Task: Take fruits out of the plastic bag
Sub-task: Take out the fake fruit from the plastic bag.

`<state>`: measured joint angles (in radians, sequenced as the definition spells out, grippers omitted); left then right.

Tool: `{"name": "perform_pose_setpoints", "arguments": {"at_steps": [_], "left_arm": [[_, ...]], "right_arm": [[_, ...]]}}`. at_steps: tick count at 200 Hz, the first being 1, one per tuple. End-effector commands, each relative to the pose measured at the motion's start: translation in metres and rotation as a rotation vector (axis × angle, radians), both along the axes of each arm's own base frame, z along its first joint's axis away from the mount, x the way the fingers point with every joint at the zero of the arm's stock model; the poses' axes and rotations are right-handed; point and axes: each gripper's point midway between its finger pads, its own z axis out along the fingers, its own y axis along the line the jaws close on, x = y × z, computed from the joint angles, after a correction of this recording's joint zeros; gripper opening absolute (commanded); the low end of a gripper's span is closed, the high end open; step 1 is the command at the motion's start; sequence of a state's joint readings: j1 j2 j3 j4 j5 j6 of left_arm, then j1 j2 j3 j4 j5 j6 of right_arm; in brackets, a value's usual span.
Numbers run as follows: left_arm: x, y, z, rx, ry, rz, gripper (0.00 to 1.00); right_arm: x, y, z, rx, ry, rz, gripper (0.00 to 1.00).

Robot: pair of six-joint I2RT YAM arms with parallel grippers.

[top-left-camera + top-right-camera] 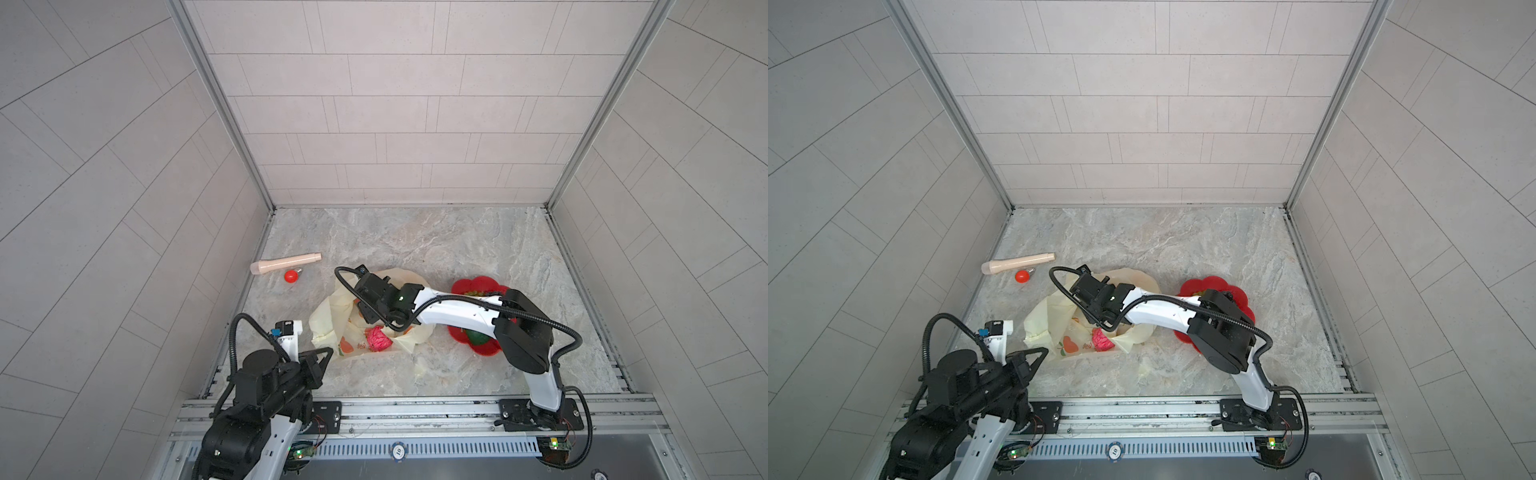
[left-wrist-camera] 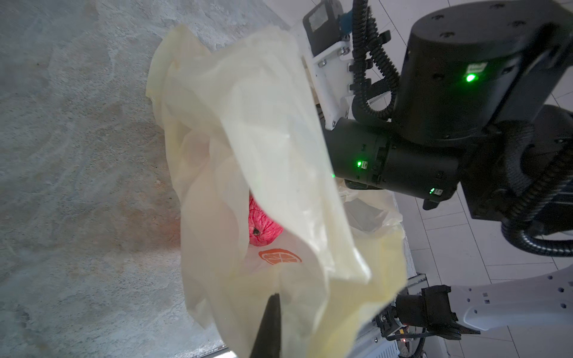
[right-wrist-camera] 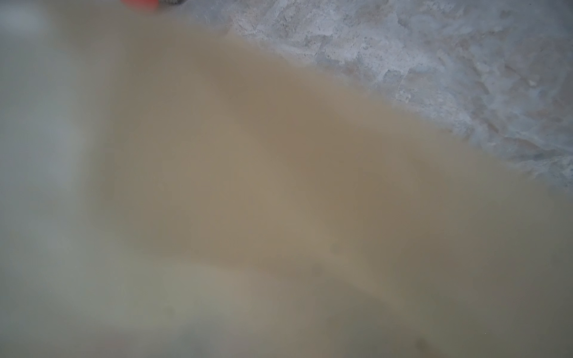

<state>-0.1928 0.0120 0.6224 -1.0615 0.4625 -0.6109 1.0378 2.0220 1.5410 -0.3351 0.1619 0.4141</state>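
**Top views.** In both top views the bag (image 1: pixel 332 307) (image 1: pixel 1044 320) lies crumpled on the desk (image 1: pixel 457 241), left of the middle and nearer the front. The pink fruit (image 1: pixel 378 338) (image 1: pixel 1102 340) sits in the bag's open mouth, on the film. Red print beside it is too small to read. The right gripper (image 1: pixel 365 316) (image 1: pixel 1096 319) reaches down into the bag from the right, and I cannot tell how its jaws stand. The left gripper (image 1: pixel 328 353) (image 1: pixel 1042 353) is closed on the bag's front-left corner. Near the right edge a red plate (image 1: pixel 478 284) carries a green fruit (image 1: pixel 476 336). Near the left edge lie a beige cylinder (image 1: pixel 285 264) and, just beside it, a red ball (image 1: pixel 292 275). A round badge (image 1: pixel 397 449) on the front rail reads "10".

**Left wrist.** The bag (image 2: pixel 263 124) rises from one dark finger (image 2: pixel 269 322) — its film is lifted, with the pink fruit (image 2: pixel 263 223) inside, just beside a printed orange slice (image 2: pixel 280 256).

**Right wrist.** Blurred tan film of the bag (image 3: pixel 279 186) fills most of the frame — bare desk (image 3: pixel 434 62) shows beyond it.
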Motion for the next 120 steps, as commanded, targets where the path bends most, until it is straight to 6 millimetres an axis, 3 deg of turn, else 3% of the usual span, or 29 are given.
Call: {"name": "perform_pose_setpoints", "arguments": {"at_steps": [1,47,94,120], "left_arm": [[0.006,0.006,0.011,-0.011,-0.039,0.054,0.02],[0.017,0.007,0.021,-0.028,-0.049,0.083,0.02],[0.033,0.009,0.042,-0.012,-0.068,0.107,0.02],[0.038,0.008,0.043,0.002,-0.07,0.1,0.02]], "right_arm": [[0.016,0.001,0.002,-0.021,-0.056,-0.011,0.66],[0.024,0.015,0.003,-0.018,-0.058,0.025,0.65],[0.046,-0.008,-0.002,-0.111,-0.087,-0.063,0.65],[0.052,-0.014,-0.003,-0.126,-0.088,-0.074,0.65]]}}
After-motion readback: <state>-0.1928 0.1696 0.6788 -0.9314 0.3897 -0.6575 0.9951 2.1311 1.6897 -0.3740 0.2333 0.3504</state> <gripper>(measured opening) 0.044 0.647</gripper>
